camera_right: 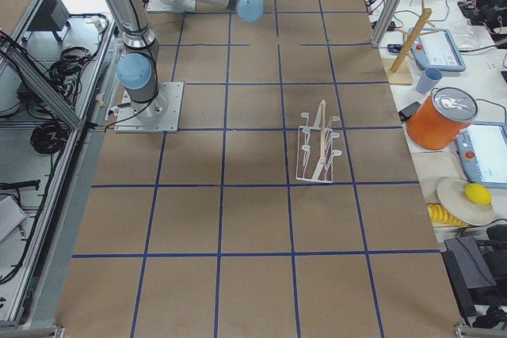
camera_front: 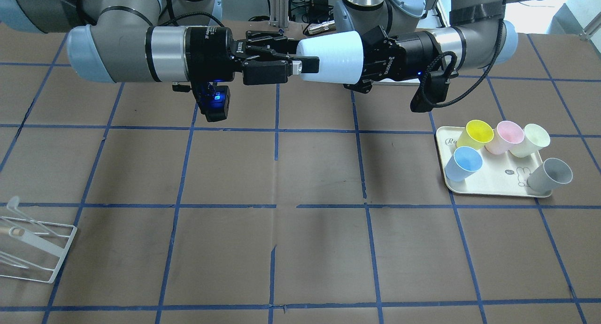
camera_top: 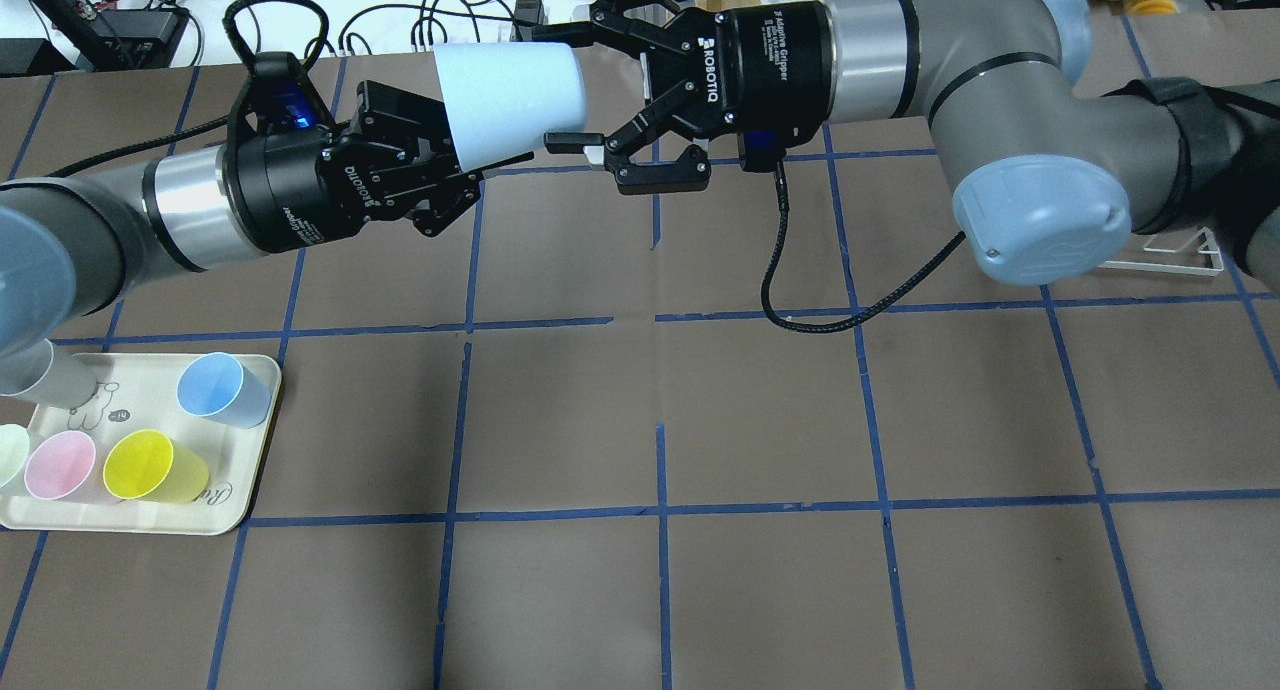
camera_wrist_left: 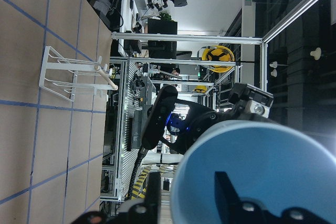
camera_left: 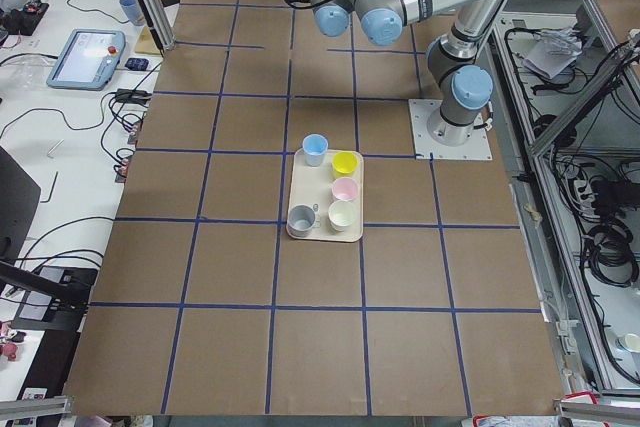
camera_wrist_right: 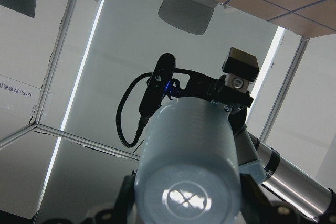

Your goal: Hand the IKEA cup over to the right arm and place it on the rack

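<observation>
IKEA cup [camera_front: 333,56] aloft, lying on its side above the table [camera_front: 281,173], mid-span between the two arms. Left gripper [camera_top: 448,160] is opening at the wide mouth end: the left wrist view shows one finger inside the cup, the wall loose between the parted fingers at the rim. Narrow base points at the right arm [camera_front: 122,51]. Right gripper [camera_front: 300,53] has its jaws either side of that base, close against it; whether the pads press the wall, cannot tell. Both forearms roughly level, wrists facing each other. Rack [camera_right: 317,148] stands on the table toward the robot's right end, well apart from the cup. Cream tray [camera_front: 450,188] lies toward the robot's left end, carrying five upright cups: second pale blue cup [camera_front: 464,163], yellow cup [camera_front: 475,134], pink cup [camera_front: 504,136], pale green cup [camera_front: 530,140], grey cup [camera_front: 550,174]. The blue one sits just beside the yellow; the grey stands at a tray corner, apart from the row.
</observation>
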